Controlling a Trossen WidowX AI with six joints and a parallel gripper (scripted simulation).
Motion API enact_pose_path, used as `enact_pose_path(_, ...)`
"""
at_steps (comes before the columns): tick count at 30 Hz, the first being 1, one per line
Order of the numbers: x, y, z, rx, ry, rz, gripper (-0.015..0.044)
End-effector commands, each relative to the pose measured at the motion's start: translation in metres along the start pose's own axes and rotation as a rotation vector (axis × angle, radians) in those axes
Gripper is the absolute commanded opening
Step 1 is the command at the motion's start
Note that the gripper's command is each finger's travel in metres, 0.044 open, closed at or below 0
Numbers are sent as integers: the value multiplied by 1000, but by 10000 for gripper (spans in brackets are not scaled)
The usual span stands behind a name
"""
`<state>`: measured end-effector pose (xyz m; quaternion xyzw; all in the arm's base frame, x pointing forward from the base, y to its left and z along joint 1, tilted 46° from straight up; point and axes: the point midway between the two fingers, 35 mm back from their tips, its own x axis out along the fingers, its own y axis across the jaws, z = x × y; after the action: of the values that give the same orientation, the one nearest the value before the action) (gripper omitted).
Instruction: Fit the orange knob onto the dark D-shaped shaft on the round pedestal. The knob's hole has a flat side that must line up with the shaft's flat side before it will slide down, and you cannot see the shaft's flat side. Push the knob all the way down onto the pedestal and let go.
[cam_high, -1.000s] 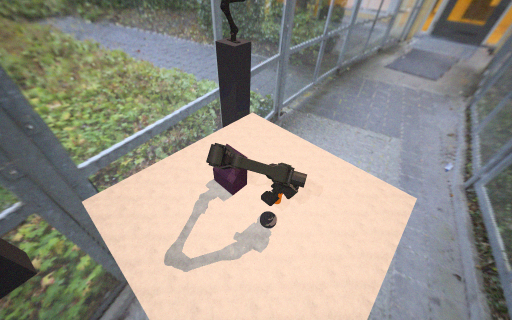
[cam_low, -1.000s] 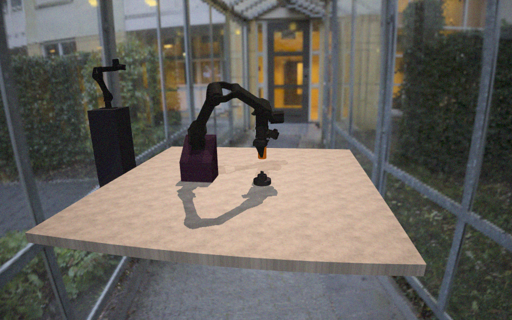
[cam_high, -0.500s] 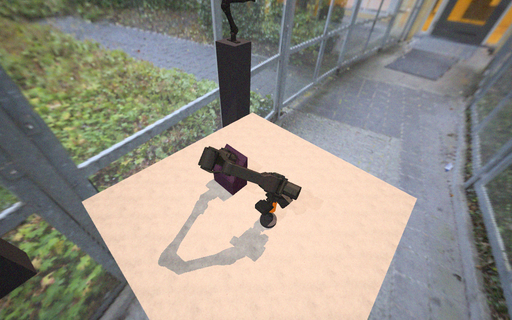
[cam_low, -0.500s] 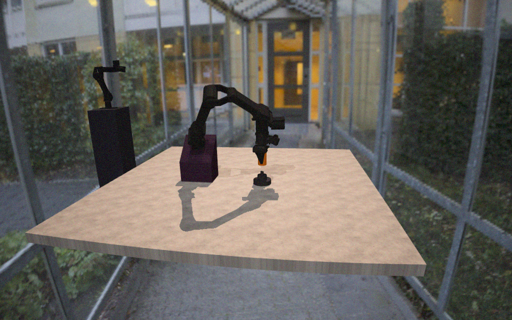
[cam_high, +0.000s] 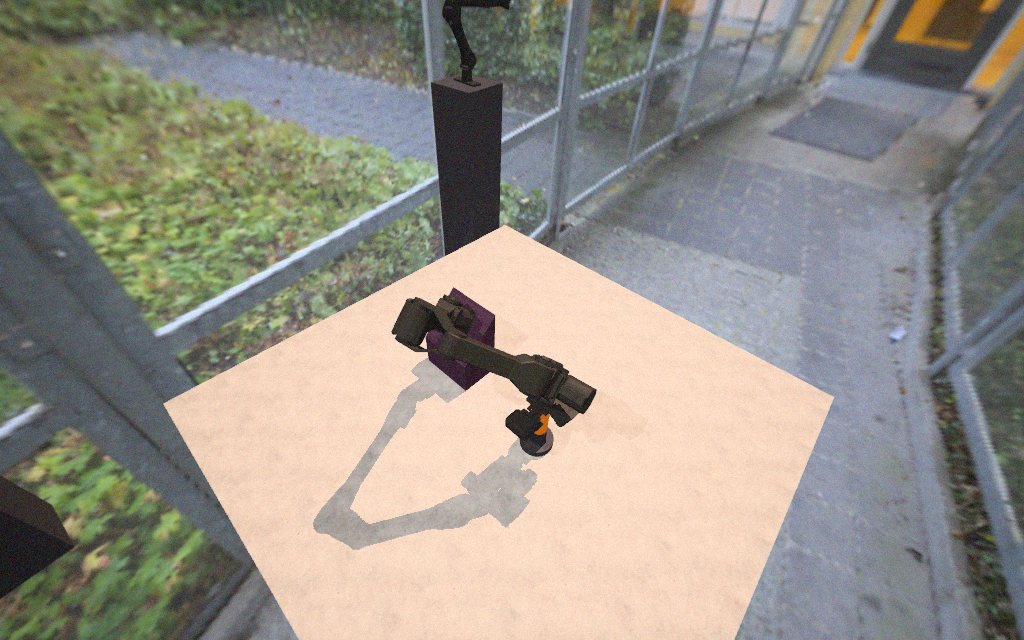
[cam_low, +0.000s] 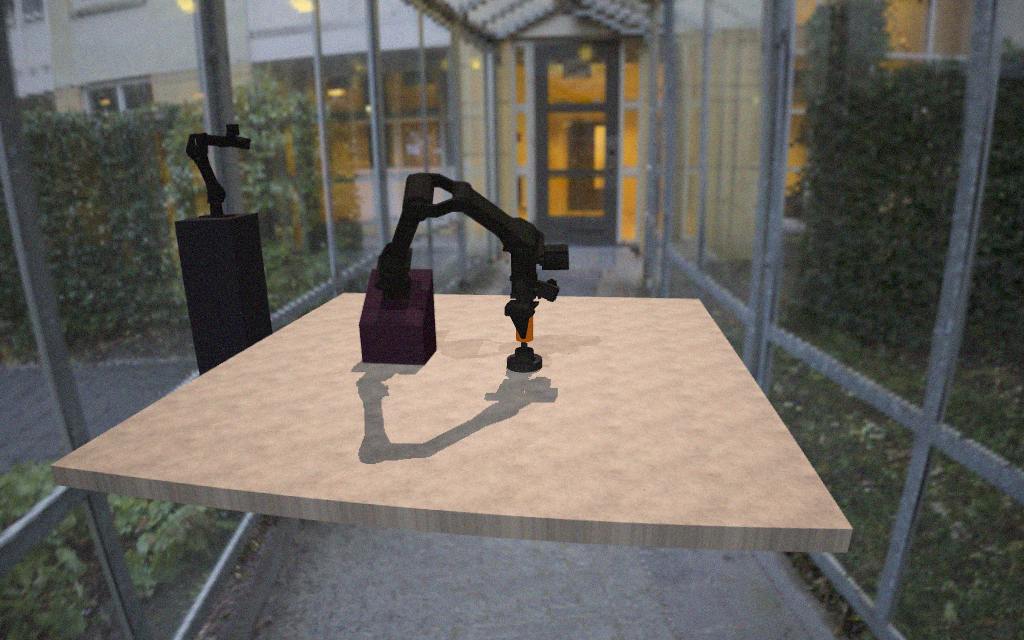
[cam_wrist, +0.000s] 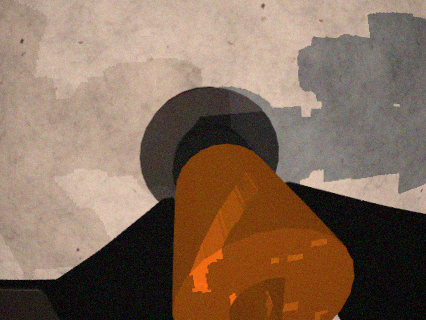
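Note:
The orange knob (cam_high: 542, 425) (cam_low: 527, 330) (cam_wrist: 260, 210) is upright between the fingers of my gripper (cam_high: 539, 424) (cam_low: 523, 329) (cam_wrist: 228, 201), which is shut on it. The dark round pedestal (cam_high: 536, 450) (cam_low: 524, 363) (cam_wrist: 162, 132) stands on the table below the knob. In the exterior view a short piece of the dark shaft (cam_low: 524, 345) shows between the knob's lower end and the pedestal's upper step. I cannot tell whether the shaft's tip touches or enters the hole. In the wrist view the knob hides the shaft, and the shaft's flat side is not visible.
The arm's purple base block (cam_high: 479, 332) (cam_low: 397, 339) stands on the pale table (cam_high: 641, 513) (cam_low: 641, 452), left of the pedestal in the exterior view. A dark pillar (cam_high: 468, 158) (cam_low: 226, 286) with another small arm stands beyond the table.

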<state>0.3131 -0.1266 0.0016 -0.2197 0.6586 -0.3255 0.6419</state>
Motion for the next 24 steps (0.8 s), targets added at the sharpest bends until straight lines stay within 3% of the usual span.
enact_pose_path(1, 8, 1, -1, -9, 3, -4, 0)
enact_pose_path(24, 8, 0, -1, -2, 3, -4, 0)
